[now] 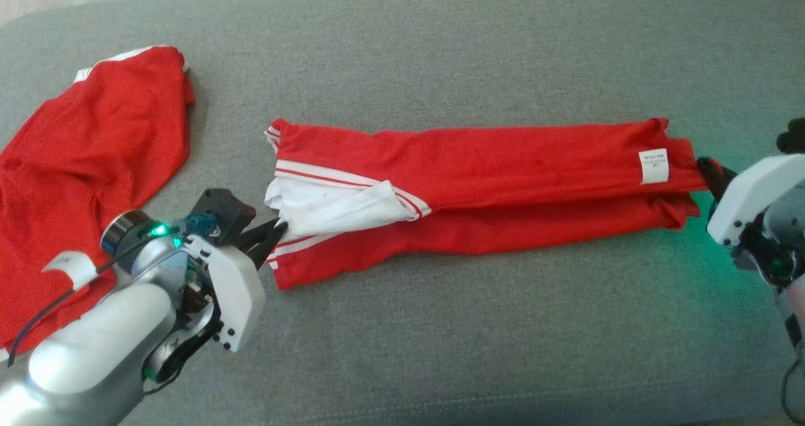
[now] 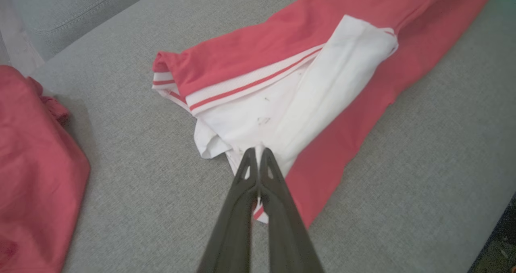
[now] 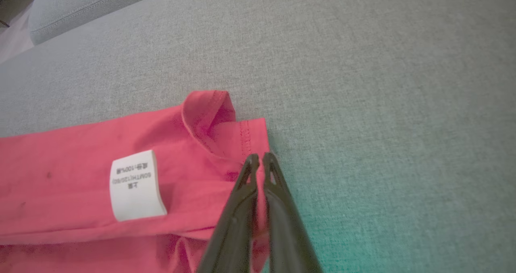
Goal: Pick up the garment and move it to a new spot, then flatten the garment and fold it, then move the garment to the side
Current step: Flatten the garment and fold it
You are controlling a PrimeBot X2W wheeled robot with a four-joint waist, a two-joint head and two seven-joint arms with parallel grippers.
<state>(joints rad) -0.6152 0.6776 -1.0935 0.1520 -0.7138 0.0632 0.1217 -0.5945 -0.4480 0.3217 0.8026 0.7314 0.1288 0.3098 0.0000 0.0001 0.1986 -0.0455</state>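
The garment point(image 1: 503, 180) is red with a white, red-striped collar part and a white care label point(image 1: 653, 165). It lies folded into a long band across the grey cushion. My left gripper point(image 1: 277, 229) is shut on its white left end point(image 2: 258, 123), the dark fingers point(image 2: 246, 192) pinched together over the cloth. At the other end my right gripper point(image 1: 707, 171) is shut on the red hem point(image 3: 252, 144), just right of the label point(image 3: 135, 184).
A second red garment point(image 1: 82, 174) with white trim lies crumpled at the left edge of the cushion point(image 1: 440, 325), close to my left arm. The sofa back point(image 3: 100, 3) rises at the far side. Bare grey fabric extends in front of and behind the band.
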